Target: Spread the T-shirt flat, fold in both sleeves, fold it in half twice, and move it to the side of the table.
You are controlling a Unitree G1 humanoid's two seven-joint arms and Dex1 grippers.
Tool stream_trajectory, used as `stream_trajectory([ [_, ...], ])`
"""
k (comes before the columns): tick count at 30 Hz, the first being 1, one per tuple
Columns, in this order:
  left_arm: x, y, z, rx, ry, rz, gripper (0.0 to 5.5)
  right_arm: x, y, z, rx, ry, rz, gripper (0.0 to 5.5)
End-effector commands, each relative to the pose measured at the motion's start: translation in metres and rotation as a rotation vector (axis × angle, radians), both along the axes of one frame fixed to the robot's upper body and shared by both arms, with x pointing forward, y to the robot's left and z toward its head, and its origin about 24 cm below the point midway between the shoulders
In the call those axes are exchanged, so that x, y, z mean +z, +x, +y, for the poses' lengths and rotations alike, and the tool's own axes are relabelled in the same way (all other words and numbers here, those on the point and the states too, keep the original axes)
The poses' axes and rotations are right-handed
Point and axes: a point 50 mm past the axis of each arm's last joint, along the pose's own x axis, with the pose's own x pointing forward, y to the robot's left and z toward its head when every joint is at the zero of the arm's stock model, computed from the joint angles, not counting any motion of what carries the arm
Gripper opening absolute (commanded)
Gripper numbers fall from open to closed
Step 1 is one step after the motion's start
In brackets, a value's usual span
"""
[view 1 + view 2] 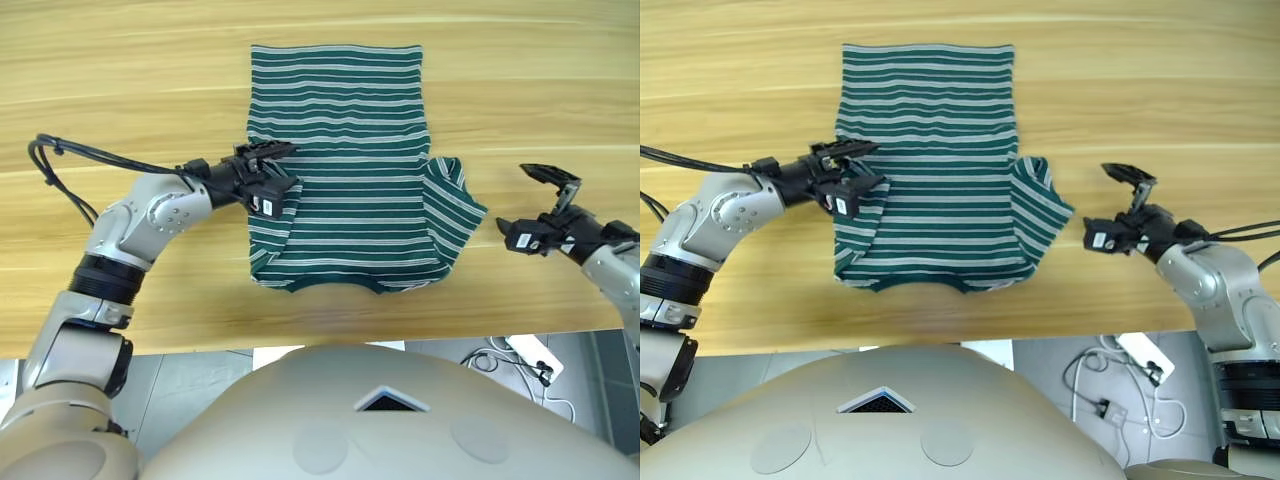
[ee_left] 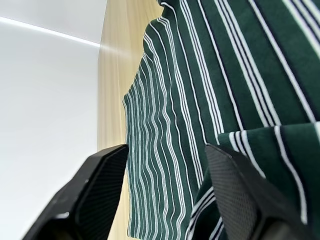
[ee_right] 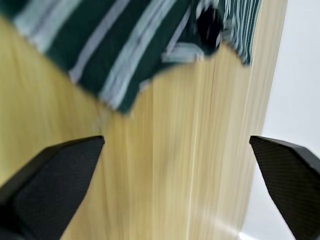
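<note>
While my left pincer (image 1: 288, 167) hangs over the left edge of the T-shirt (image 1: 345, 170), its two fingers (image 2: 100, 185) stand apart, one farther from me and one nearer. Nothing is pinched between them. From my left wrist, striped cloth shows in the gap, and a doubled fold of it lies against the inner side of one finger. I cannot tell whether the tips press on the fabric or sit just above it.

My right pincer (image 1: 515, 200) is spread wide and holds nothing. It sits over bare wood of the table (image 1: 120, 80), just to the right of the shirt's right sleeve (image 1: 455, 205) and apart from it.

The shirt lies flat on the table with its long axis running straight away from me. Its hem (image 1: 335, 48) is at the far end and its neckline (image 1: 335, 285) at the near end, close to the table's front edge. The left sleeve (image 1: 270, 218) is turned in over the body, so that side runs nearly straight. The right sleeve juts out sideways toward my right pincer, a little rumpled.

Relative to my left pincer, the body of the shirt stretches to the right, with the folded-in sleeve just on the near side of my fingers. For my right pincer, the whole shirt lies to the left, the sleeve tip being its nearest part.
</note>
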Motion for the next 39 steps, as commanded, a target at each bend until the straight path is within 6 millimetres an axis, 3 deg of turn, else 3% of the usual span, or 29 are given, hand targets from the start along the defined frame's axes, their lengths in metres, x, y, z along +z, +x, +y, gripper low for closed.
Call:
stream_trajectory([
  [1,0.001,-0.001,0.003,0.005,0.006,-0.008,2.88,-0.017,-0.012,0.007,0.038,0.009,0.118,5.4],
  [12,-0.001,0.002,0.003,0.005,0.012,-0.012,2.91,-0.023,-0.005,-0.001,0.004,-0.001,0.124,3.68],
  [18,-0.002,0.002,0.002,0.0,0.009,-0.018,2.91,-0.025,-0.001,-0.002,0.003,0.005,0.113,2.45],
  [29,-0.001,0.0,0.001,-0.005,0.005,-0.021,2.91,-0.027,-0.002,0.01,0.052,0.037,0.118,0.38],
  [32,-0.001,0.0,0.001,-0.005,0.005,-0.022,2.91,-0.027,-0.001,0.011,0.053,0.039,0.117,0.01],
  [39,-0.001,0.0,0.001,-0.006,0.0,-0.026,2.91,-0.015,0.004,0.014,0.049,0.084,0.045,0.01],
])
